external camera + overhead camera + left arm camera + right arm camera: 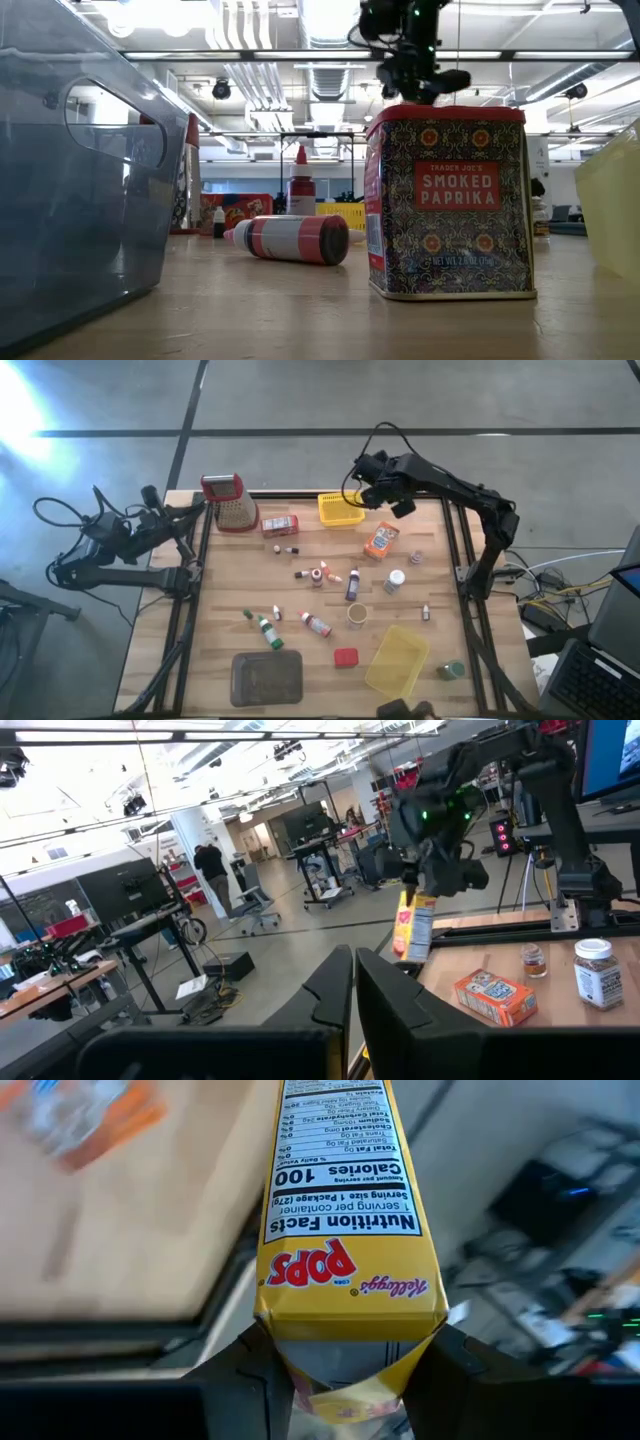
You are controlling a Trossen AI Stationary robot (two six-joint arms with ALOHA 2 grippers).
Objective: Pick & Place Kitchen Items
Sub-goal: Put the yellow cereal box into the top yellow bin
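While seemingly crumpling, glossy yellow cardboard box [345, 1230] fills right end effector [350, 1370].

In the high view the right gripper [368, 472] hides whatever it carries. The grey tray [70, 170] and a yellow basket [612, 205] are cut off at the low view's nine and three o'clock edges. The orange box [85, 1115] blurs in the right wrist view.

A grey concrete floor [300, 400] lay around the wooden table [320, 660], crossed by dark seams, with bright glare beyond the table's far-left corner. Behind it stretched an open workshop: a white ceiling with ducts [330, 80] and strip lights [250, 30], a white column [190, 835], desks with monitors [125, 890], an office chair [250, 905] and a person standing [212, 870] well apart.
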